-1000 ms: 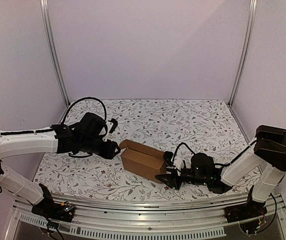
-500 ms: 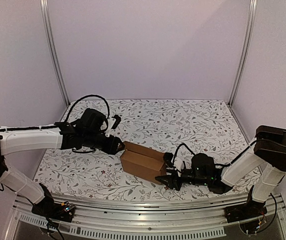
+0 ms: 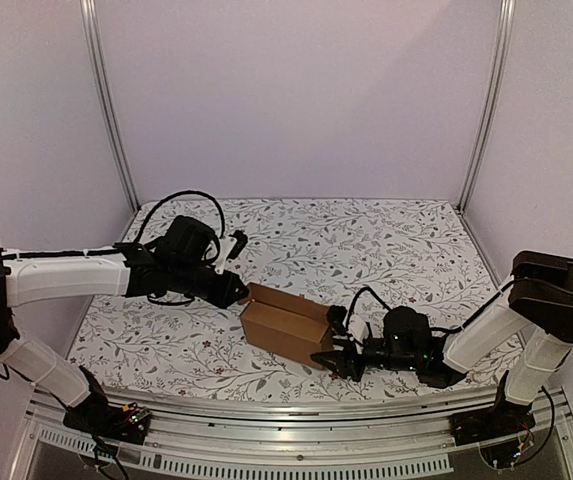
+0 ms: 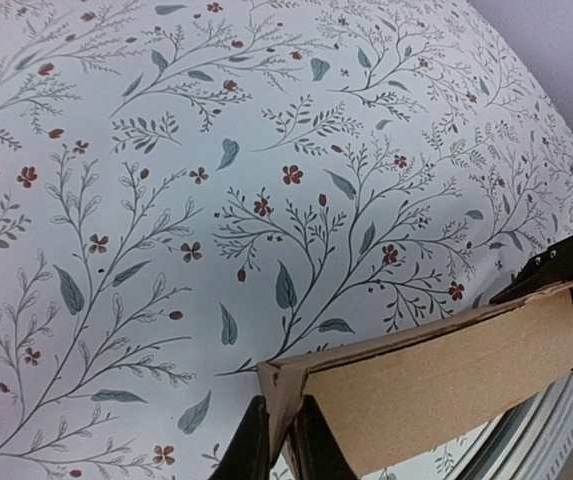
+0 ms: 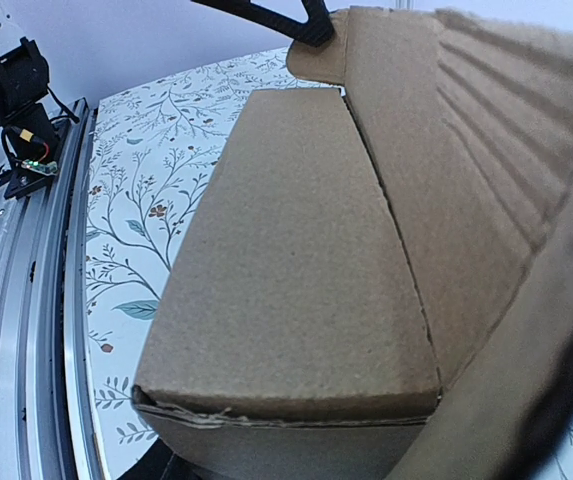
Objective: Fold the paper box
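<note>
Near edge: metal rail point(image 3: 296, 412) along the front of the surface point(image 3: 386, 240), which has a white cloth printed with leafy twigs and small red flowers.

Item 1, right claw point(image 3: 332, 357). We find it low over the surface, near the rail, reaching leftward. It is spread wide across the near right end of the paper box point(image 3: 284, 327). In the left wrist view we see a black finger on each side of that end, both touching the cardboard, so we record it as holding the box. Its own camera is almost filled by the box's plain brown top panel. A raised flap with a ribbed inner face sits very close on the right.

Item 2, the paper box. It is a brown unprinted carton, lying long side down just in front of the middle of the surface, between the two claws. It is angled, with its right end nearer the rail. We see a flap standing up at its far left end. We cannot see inside it.

Item 3, left claw point(image 3: 238, 293). It is at the box's far left end and nearly closed. Its fingers point(image 4: 254, 450) are narrowly pinching the thin edge of the cardboard flap at the corner.

Beyond: bare patterned surface, then pale walls.
</note>
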Controlling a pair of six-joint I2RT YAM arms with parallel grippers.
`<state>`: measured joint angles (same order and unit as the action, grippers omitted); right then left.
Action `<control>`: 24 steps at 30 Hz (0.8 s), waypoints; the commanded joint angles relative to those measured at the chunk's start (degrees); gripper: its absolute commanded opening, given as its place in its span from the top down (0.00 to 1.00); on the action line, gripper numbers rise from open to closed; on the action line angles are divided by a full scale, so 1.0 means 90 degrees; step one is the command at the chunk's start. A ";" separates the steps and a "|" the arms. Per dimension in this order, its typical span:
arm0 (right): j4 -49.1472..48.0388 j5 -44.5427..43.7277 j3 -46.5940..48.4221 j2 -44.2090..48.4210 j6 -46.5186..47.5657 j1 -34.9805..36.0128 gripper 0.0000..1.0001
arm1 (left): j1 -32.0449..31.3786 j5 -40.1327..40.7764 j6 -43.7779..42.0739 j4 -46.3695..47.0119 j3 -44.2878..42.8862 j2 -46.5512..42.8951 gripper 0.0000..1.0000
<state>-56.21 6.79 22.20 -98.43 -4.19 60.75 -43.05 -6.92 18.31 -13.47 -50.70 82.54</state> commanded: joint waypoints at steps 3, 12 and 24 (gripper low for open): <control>0.0278 0.0115 -0.0032 0.0042 0.0055 0.0038 0.74 | 0.0056 -0.0113 0.0009 -0.0042 -0.0065 -0.0011 0.97; 0.0288 0.0105 -0.0016 0.0029 0.0048 0.0041 0.74 | 0.0020 -0.0196 0.0179 0.0003 0.0087 0.0006 1.00; 0.0278 -0.0080 -0.0020 0.0018 -0.0017 0.0039 0.74 | -0.0201 -0.0027 0.0375 0.0063 0.0389 -0.0105 1.00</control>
<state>-56.16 6.76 22.20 -98.43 -3.84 60.75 -43.77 -8.08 20.80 -11.62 -49.41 82.17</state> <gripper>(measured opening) 0.507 0.005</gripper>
